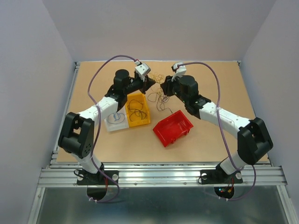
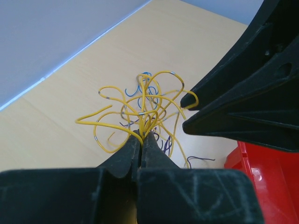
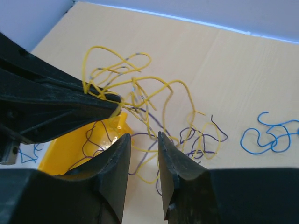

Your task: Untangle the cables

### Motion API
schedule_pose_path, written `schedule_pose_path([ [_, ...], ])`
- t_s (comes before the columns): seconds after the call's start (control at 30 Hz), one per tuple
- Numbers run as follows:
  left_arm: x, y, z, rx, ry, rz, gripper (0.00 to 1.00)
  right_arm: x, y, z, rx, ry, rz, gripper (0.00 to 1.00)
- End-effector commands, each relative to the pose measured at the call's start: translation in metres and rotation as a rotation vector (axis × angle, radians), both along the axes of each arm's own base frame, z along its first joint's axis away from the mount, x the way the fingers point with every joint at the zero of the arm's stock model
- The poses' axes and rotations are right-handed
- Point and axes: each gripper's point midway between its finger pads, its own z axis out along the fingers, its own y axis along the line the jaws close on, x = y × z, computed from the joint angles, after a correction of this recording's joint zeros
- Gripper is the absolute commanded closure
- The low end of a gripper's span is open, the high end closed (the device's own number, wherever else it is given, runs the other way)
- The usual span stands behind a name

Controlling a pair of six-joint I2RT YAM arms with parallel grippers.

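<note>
While my left gripper (image 2: 141, 139) is pinched tight on a bunch of yellow strands, the cables (image 2: 145, 109) fan out from its tips as a tangle of yellow over the far middle of the table (image 1: 196, 149). My right gripper (image 3: 142, 144) stands spread just beside the knot, its black body blocking part of the left wrist view. I count three bins nearby: one yellow bin (image 1: 145, 116) holding a dark strand (image 1: 135, 111), one white bin (image 1: 112, 125) and one red bin (image 1: 173, 128). One blue strand (image 3: 268, 135) lies apart.
</note>
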Motion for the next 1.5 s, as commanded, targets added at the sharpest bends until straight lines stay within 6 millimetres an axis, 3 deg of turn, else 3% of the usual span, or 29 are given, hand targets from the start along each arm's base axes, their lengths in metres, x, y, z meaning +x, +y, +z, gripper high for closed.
schedule_pose_path([
  [0.0,-0.010,0.007,0.055,-0.037,-0.137,0.004,1.00,0.006,-0.022,0.018,0.025,-0.072,-0.122,0.60],
  [0.1,-0.014,0.010,0.063,-0.040,-0.147,0.007,1.00,0.007,-0.023,0.013,0.016,-0.072,-0.121,0.45],
  [0.13,-0.016,0.010,0.064,-0.038,-0.149,0.005,1.00,0.007,-0.024,0.009,0.008,-0.069,-0.119,0.35],
  [0.2,-0.019,0.011,0.067,-0.040,-0.153,0.002,1.00,0.007,-0.023,0.009,0.010,-0.078,-0.111,0.30],
  [0.67,-0.030,0.009,0.077,-0.065,-0.114,-0.034,1.00,0.015,-0.003,0.003,0.044,-0.143,-0.017,0.29],
  [0.87,-0.037,0.010,0.087,-0.095,-0.100,-0.046,1.00,0.021,0.012,-0.015,0.021,-0.159,0.045,0.31],
  [0.93,-0.041,0.009,0.090,-0.104,-0.094,-0.058,1.00,0.027,0.016,-0.029,0.007,-0.140,0.047,0.32],
  [0.97,-0.042,0.011,0.096,-0.113,-0.095,-0.056,1.00,0.032,0.016,-0.027,0.008,-0.146,0.032,0.32],
  [1.07,-0.045,0.015,0.109,-0.137,-0.097,-0.051,1.00,0.050,0.012,-0.047,-0.005,-0.109,-0.040,0.35],
  [1.13,-0.047,0.022,0.129,-0.157,-0.133,-0.036,1.00,0.062,-0.001,-0.058,0.000,-0.083,-0.098,0.37],
  [1.2,-0.052,0.028,0.161,-0.203,-0.161,-0.022,1.00,0.069,-0.010,-0.073,0.038,-0.031,-0.132,0.39],
  [1.23,-0.052,0.030,0.168,-0.208,-0.161,-0.005,1.00,0.075,-0.021,-0.076,0.078,-0.004,-0.161,0.42],
  [1.27,-0.055,0.034,0.191,-0.224,-0.204,0.004,1.00,0.078,-0.028,-0.081,0.097,0.016,-0.180,0.43],
  [1.33,-0.059,0.041,0.216,-0.237,-0.248,0.036,1.00,0.084,-0.046,-0.088,0.153,0.061,-0.228,0.49],
  [1.47,-0.066,0.057,0.230,-0.246,-0.298,0.095,1.00,0.086,-0.062,-0.098,0.180,0.095,-0.254,0.51],
])
